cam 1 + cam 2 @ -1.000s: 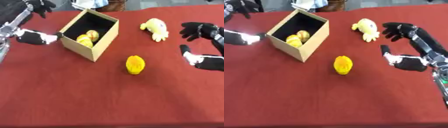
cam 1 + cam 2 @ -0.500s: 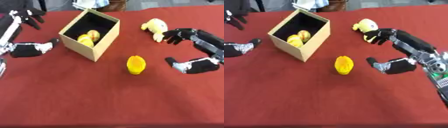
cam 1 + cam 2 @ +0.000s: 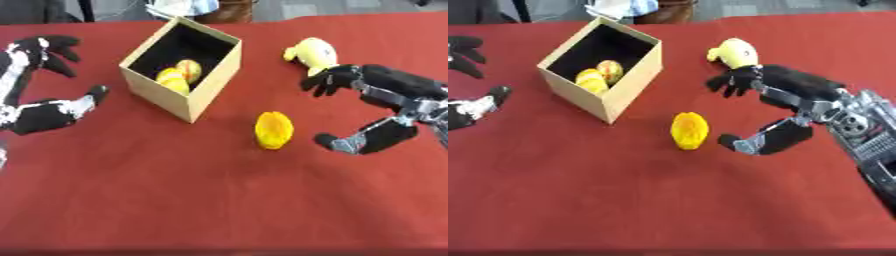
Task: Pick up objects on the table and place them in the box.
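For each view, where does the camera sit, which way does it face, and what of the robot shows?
Left eye view: head camera, looking down at the red table; left hand at the left edge, right hand open beside the orange object.
Right eye view: same head, shifted slightly; more right forearm, less left hand.
Shared: box, yellow toy, orange object, both hands.

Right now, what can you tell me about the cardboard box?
The cardboard box is tan outside and dark inside, open on top, with no lid showing. It stands on the red table, turned so one corner faces the camera. Inside lie yellow objects. Nothing touches it; the left robot hand is beside it, apart.
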Available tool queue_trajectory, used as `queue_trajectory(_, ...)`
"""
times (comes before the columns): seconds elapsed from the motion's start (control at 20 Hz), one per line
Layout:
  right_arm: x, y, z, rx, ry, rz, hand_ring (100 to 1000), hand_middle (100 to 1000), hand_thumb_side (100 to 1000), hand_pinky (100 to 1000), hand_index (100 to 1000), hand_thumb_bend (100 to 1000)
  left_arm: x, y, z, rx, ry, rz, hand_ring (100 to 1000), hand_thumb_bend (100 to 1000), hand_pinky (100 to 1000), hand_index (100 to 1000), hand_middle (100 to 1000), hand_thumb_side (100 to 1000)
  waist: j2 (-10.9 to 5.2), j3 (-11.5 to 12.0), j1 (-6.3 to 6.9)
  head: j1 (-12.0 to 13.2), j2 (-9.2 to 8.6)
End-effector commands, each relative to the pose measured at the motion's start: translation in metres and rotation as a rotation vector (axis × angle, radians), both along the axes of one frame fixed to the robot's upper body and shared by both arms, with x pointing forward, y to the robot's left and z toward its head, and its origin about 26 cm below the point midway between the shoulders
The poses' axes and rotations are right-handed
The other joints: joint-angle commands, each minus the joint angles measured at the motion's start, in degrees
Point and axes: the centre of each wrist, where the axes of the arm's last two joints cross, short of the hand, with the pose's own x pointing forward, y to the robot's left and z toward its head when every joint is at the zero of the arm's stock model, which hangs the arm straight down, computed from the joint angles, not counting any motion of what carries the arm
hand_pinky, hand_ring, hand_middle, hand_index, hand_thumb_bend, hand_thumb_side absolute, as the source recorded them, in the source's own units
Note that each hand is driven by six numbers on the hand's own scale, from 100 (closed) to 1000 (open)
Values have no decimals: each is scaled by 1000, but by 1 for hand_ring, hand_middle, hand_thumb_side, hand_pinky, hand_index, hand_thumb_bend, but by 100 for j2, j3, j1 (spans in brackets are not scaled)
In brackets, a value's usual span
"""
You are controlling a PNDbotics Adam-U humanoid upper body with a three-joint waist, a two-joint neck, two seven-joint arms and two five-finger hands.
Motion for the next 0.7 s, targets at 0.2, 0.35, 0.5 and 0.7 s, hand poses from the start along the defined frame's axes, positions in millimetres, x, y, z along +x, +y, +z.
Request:
queue_trajectory(0.2,8,-1,6,-36,-27,4,760,817,378,718,940,360,-4,1,7,-30,-33,0,547,491,668,818,592,349,-98,0,-84,-22,20)
queue_trajectory(0.35,8,-1,5,-36,-28,4,760,817,378,718,940,360,-4,1,7,-30,-33,0,547,491,668,818,592,349,-98,0,-84,-22,20)
queue_trajectory(0.5,19,13,2,-60,2,-11,756,824,413,717,939,355,-6,-3,-4,-91,-14,-6,544,478,664,817,585,352,-85,70,-101,-78,30)
queue_trajectory(0.7,37,25,-12,-73,44,-38,753,818,412,715,933,351,-6,-6,-11,-110,-1,-3,543,477,663,817,584,351,-90,73,-93,-85,38)
